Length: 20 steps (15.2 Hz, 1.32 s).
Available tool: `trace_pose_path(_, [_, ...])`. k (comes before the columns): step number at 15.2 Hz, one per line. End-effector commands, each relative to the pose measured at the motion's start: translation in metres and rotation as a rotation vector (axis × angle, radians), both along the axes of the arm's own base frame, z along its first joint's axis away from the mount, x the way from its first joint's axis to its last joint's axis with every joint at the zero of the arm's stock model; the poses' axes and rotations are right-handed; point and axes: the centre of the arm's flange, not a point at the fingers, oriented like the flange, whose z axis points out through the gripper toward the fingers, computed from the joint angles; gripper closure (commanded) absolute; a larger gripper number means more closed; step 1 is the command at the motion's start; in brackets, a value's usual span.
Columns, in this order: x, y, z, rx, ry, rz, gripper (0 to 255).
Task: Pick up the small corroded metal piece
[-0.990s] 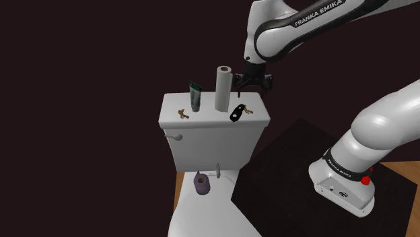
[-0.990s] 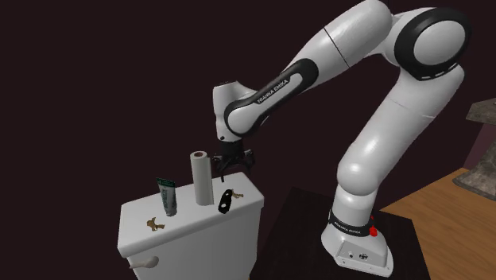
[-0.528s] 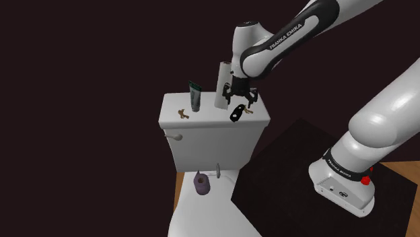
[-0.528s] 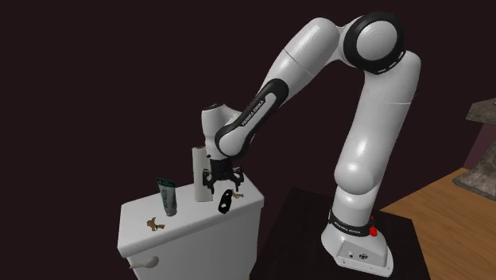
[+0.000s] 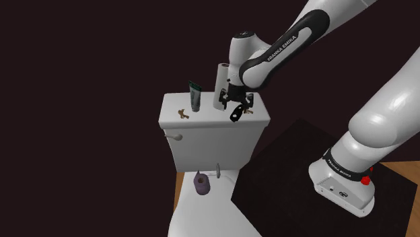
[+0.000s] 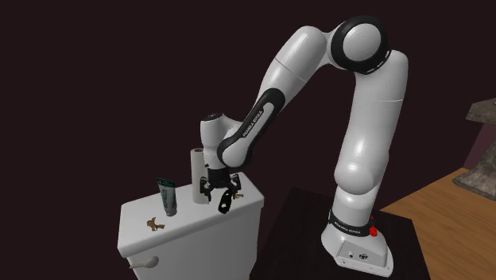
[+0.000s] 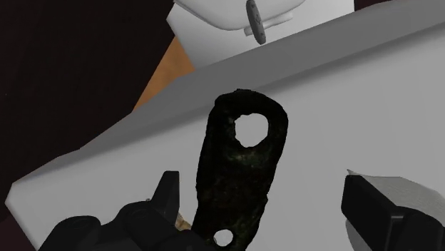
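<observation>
The small corroded metal piece (image 7: 239, 171) is a dark, flat, pitted tag with a large hole at one end and a small hole at the other. It lies on the white toilet tank lid (image 5: 202, 121) near the lid's right end, the corroded piece (image 5: 235, 114) just in front of the paper roll (image 5: 221, 82). My gripper (image 5: 235, 104) hangs just above it, fingers pointing down. In the wrist view the gripper (image 7: 262, 191) is open; the piece sits between the fingers (image 7: 167, 194), nearer one of them, untouched. In the second exterior view the gripper (image 6: 217, 189) is directly over the corroded piece (image 6: 226, 204).
On the lid also stand a green tube (image 5: 195, 96) and lie a brown key-like bit (image 5: 180, 114) at the left and another small brown bit (image 5: 248, 111) beside the gripper. A purple object (image 5: 201, 183) rests on the toilet seat lid below. The dark stand (image 5: 289, 168) is at the right.
The arm has swung toward the shoulder view's left and come down, bringing the gripper from above the lid's right end to just over the dark piece. Nothing on the lid has moved.
</observation>
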Motion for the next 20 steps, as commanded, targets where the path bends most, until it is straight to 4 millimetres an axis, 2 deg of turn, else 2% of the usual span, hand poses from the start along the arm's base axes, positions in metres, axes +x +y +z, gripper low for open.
trace_pose_path(1, [0.001, -0.017, -0.018, 0.007, 0.033, -0.04, 255])
trace_pose_path(5, [-0.002, -0.008, -0.016, 0.007, 0.034, -0.04, 255])
trace_pose_path(10, [-0.002, -0.013, -0.016, 0.007, 0.034, -0.04, 255])
trace_pose_path(20, [-0.002, -0.013, 0.037, 0.007, 0.034, -0.04, 255])
